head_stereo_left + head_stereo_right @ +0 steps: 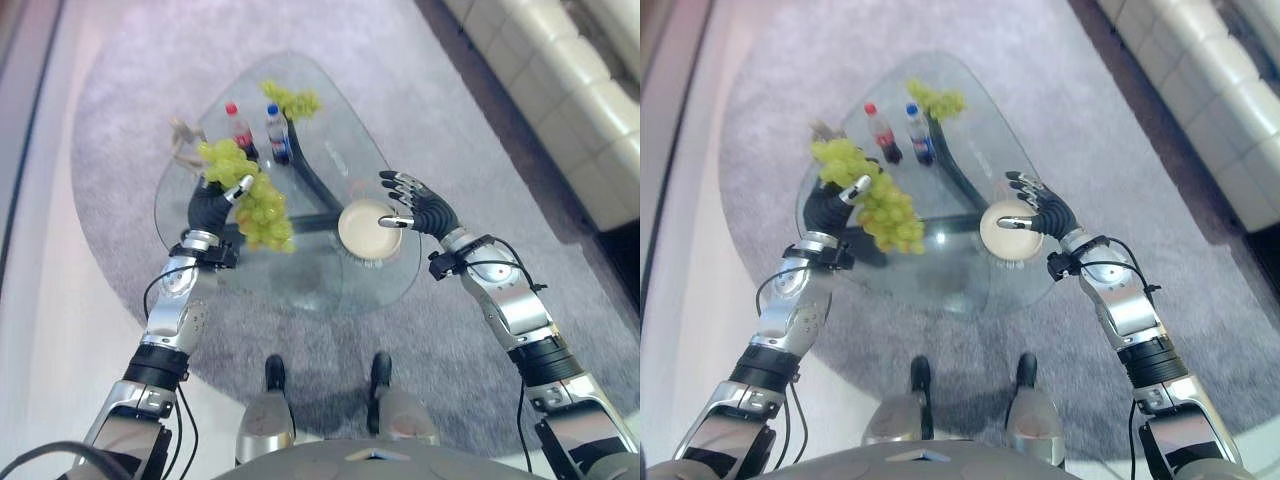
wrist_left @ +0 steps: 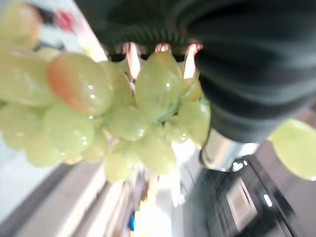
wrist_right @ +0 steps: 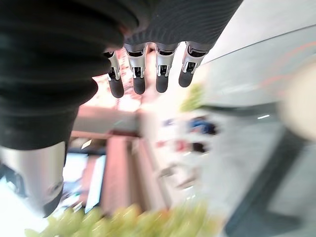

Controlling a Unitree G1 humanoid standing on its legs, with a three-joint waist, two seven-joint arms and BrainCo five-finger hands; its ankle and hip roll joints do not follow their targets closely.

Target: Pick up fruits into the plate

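Glass table (image 1: 385, 165), rounded, centre of the head views, on a grey rug (image 1: 120, 90); cream plate (image 1: 362, 232) at its lower right, bare. Left hand (image 1: 212, 205), centre left, fingers curled round a large bunch of green grapes (image 1: 262, 213) held off the glass, the bunch hanging from the hand toward the plate but apart from it; the left wrist view shows the grapes close up under the dark cover, one grape (image 2: 80, 83) tinged red, a detail the head views do not give. Second, smaller bunch of grapes (image 1: 292, 100) lies at the table's upper edge; just below it two small bottles, one red-capped (image 1: 239, 128), one blue-capped (image 1: 277, 132), upright side by side. Right hand (image 1: 425, 208), centre right, just beside the plate, holds nothing; its wrist view shows the fingers (image 3: 138, 74) straight in a row, slightly parted, thumb (image 1: 396, 222) at lower left. White sofa (image 1: 570, 90) at upper right.
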